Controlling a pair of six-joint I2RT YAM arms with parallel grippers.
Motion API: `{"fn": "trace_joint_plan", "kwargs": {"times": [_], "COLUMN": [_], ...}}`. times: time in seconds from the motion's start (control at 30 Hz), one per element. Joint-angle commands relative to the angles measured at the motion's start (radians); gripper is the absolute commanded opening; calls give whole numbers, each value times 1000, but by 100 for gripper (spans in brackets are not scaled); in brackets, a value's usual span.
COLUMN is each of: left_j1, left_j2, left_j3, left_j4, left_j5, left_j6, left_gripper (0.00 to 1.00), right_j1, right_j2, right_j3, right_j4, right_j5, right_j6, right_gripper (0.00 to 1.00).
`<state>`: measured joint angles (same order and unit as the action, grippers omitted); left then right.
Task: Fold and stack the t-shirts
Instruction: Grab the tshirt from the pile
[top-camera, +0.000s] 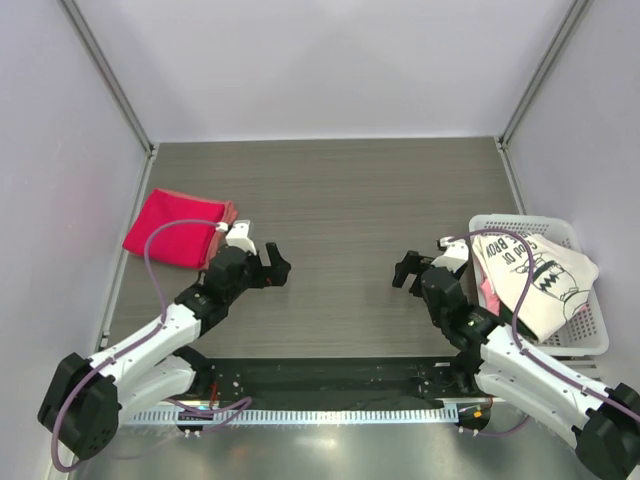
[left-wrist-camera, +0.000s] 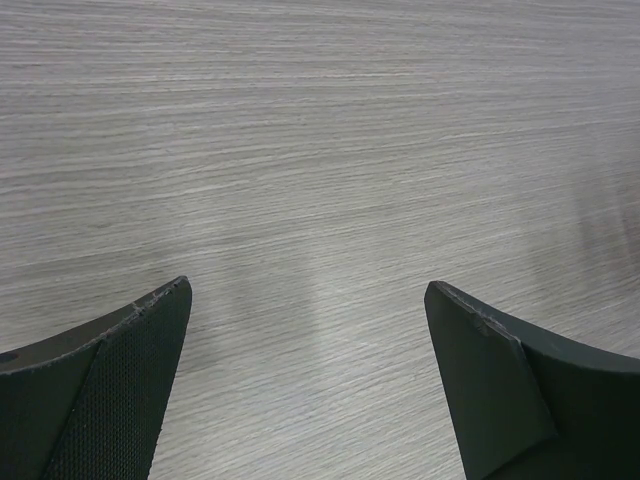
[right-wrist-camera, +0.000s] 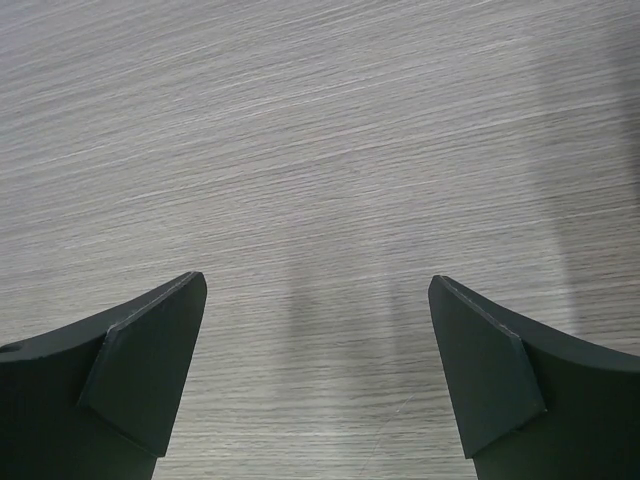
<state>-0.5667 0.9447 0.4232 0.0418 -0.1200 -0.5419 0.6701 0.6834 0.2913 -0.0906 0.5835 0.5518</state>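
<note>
As both arms crouch mid-frame, left gripper and right gripper gape empty; one folded magenta-red cloth t-shirt lies left, one cream-white printed t-shirt and one pink t-shirt right.

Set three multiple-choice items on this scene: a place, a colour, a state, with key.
1. Where does the cream-white shirt lie? A on the wall; B in the white basket; C in a gripper.
2. What colour is the folded shirt on the table, left side? A magenta-red; B blue; C yellow.
3. How do the left gripper and right gripper stand? A both shut; B one shut; C both open.
B: it drapes over the basket. A: clear from above. C: wrist views show them spread and empty.
</note>
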Motion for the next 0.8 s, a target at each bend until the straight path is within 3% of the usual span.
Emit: {"fn": "trace_joint_plan", "kwargs": {"times": [0.0,0.27,0.33,0.5,0.63,0.7,0.73,0.77], "left_j1": [2,1,2,2,1,1,1,1], "left_j2": [17,2,-4,-17,-23,-18,-14,-11], "left_j3": [11,8,6,2,2,3,5,6], "left_j4": [56,46,44,40,38,41,43,43], "left_j5": [9,5,2,-1,-3,-1,2,5], "left_j6": [11,14,16,17,16,16,14,14], "left_gripper": [99,99,100,99,100,99,99,100], "right_j1": [-3,-3,-3,-3,-3,-3,-3,-4], "right_j2": [-15,-65,-105,-247,-274,-213,-178,-101], "right_j3": [6,8,96,89,254,337,424,469], "right_j4": [32,-12,-145,-175,-519,-660,-831,-919], "right_j5": [51,93,67,59,281,434,485,530], "right_j6": [19,66,102,131,322,429,485,623], "right_gripper": [100,100,100,100,93,92,92,92]}}
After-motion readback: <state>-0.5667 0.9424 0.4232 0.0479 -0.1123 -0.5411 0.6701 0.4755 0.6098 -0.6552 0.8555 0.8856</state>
